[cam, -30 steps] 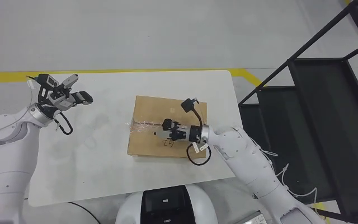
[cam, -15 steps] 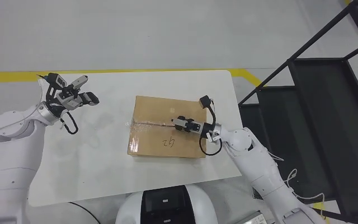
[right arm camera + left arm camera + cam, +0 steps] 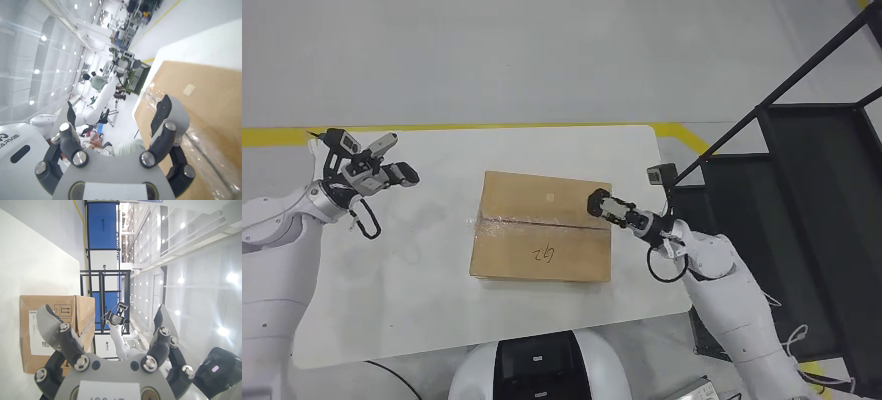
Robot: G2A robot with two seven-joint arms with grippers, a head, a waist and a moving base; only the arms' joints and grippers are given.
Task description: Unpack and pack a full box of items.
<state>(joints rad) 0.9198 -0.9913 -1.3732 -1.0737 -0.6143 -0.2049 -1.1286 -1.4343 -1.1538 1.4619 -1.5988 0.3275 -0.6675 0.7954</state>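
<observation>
I see the taped-shut box sitting in the middle of the counter, my right pincer released and empty over the box's right edge, and my left pincer likewise released, hovering well apart over the counter's left side.

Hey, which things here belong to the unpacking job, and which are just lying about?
Job in hand:
cardboard box, closed
clear tape along its seam
left claw, open, off to the box's side
right claw, open, at the box's edge

Just there:
white table
black steps
yellow floor line
</observation>
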